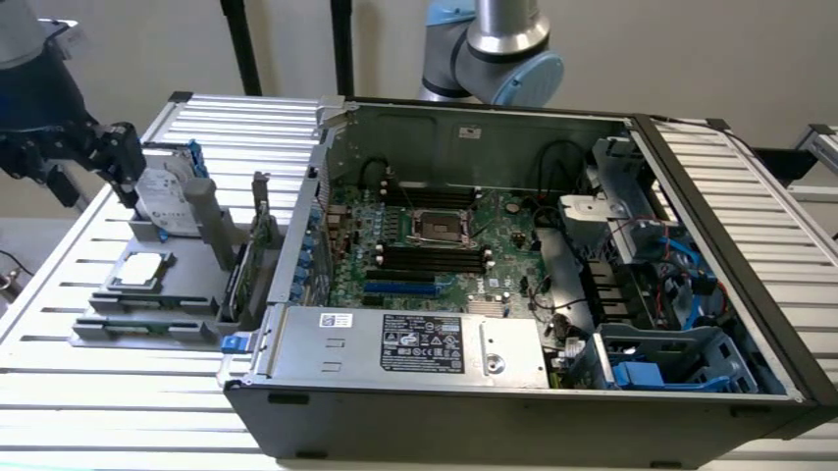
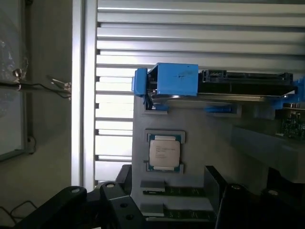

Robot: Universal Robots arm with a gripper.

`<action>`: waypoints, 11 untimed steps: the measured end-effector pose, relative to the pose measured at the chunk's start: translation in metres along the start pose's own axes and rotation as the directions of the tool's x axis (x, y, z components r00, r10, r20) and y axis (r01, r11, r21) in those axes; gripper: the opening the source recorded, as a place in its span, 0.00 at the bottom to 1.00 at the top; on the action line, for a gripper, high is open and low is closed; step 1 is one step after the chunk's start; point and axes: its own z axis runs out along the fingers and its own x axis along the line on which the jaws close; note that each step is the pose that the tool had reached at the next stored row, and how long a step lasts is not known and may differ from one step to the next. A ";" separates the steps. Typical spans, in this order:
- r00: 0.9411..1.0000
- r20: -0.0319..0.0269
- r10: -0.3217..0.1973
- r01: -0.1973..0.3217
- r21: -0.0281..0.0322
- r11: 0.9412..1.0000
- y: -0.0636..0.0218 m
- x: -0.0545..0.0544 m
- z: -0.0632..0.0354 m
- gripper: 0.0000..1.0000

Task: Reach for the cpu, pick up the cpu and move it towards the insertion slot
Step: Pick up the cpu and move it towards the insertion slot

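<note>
In the exterior view, the gripper (image 1: 98, 157) hangs at the exterior view's left, high above the cpu in a grey holder (image 1: 196, 245) that rests on the slatted table (image 1: 53, 265). It is higher up and nearer to the camera than the hard drive (image 1: 164, 191), which stands on its edge in this holder. The cpu (image 1: 141, 270) lies flat in a square recess of the same holder, nearer to the camera than the hard drive and clearly apart from the gripper. To the exterior view's right of the holder stands the open computer case (image 1: 733, 206). On its motherboard (image 1: 511, 235) the insertion slot (image 1: 443, 226) sits between two rows of black memory slots (image 1: 433, 260), and it is well apart from the cpu.

In the wrist view, the cpu (image 2: 164, 152) lies in its recess with the silver top up, and the hard drive (image 2: 228, 83) with blue rails is beyond it. The two dark fingers (image 2: 224, 191) of the gripper (image 2: 169, 191) stand wide apart. Nothing is held between them, and they do not touch the cpu.
</note>
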 end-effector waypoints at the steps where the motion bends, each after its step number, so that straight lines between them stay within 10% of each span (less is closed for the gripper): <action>1: 1.000 0.000 0.000 0.000 0.000 1.000 -0.0002 0.000 0.0018 0.71; 11: 1.000 0.000 0.000 0.000 0.000 1.000 -0.0021 0.000 0.0199 0.71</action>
